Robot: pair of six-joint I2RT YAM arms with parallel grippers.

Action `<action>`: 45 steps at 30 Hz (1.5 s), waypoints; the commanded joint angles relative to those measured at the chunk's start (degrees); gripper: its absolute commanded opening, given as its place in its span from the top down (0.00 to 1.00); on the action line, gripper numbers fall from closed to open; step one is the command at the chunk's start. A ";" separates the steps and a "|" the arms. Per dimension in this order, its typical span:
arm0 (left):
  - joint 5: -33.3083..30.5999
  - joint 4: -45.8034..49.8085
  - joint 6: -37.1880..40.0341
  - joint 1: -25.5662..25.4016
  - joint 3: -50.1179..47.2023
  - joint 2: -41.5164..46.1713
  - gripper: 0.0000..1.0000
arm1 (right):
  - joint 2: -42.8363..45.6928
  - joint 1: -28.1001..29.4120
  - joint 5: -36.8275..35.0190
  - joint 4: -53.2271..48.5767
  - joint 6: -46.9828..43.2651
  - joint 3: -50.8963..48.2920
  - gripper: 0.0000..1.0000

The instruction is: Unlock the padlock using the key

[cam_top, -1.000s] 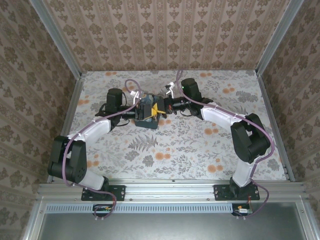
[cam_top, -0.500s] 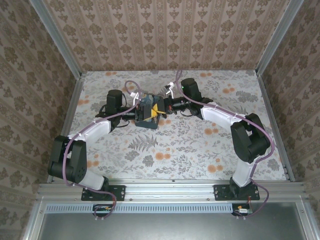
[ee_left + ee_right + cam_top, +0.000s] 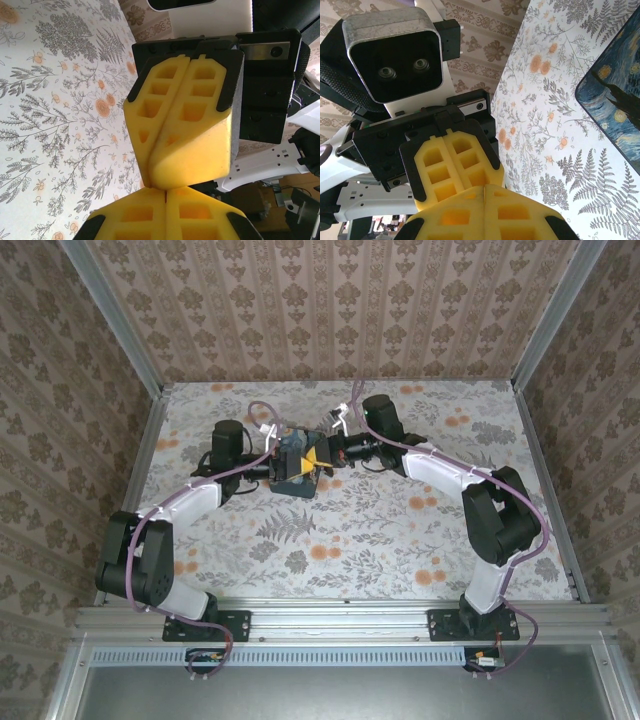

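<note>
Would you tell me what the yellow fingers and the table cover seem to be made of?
Fingers: probably matte plastic, given the uniform yellow and hollow ribbed pockets. Table cover: likely printed cloth or paper, flat and matte with a floral pattern; I cannot tell which.

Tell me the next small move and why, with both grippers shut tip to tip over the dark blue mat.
Probably ease the right gripper slightly back from the left gripper. Both pairs of yellow fingers are shut and pressed tip to tip over the starry mat, hiding anything between them; a small gap would show it.
</note>
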State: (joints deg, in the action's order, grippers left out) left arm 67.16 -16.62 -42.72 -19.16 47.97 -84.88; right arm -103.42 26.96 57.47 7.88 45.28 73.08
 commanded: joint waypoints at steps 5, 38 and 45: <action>-1.24 -8.11 -5.00 0.41 -1.89 0.22 1.00 | 1.87 -3.31 -2.25 1.37 2.18 0.79 0.69; -7.04 -24.89 -18.09 4.38 -3.59 -1.51 1.00 | 3.47 2.69 -17.23 33.15 23.78 -14.54 0.74; -6.86 -27.06 -19.49 4.49 -3.49 -2.11 1.00 | 1.29 3.78 -16.25 33.42 23.57 -12.40 0.75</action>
State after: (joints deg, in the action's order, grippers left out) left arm 60.12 -40.36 -61.10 -15.27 43.72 -86.28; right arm -100.88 30.41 41.08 39.27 69.23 58.63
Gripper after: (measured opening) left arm 0.047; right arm 0.248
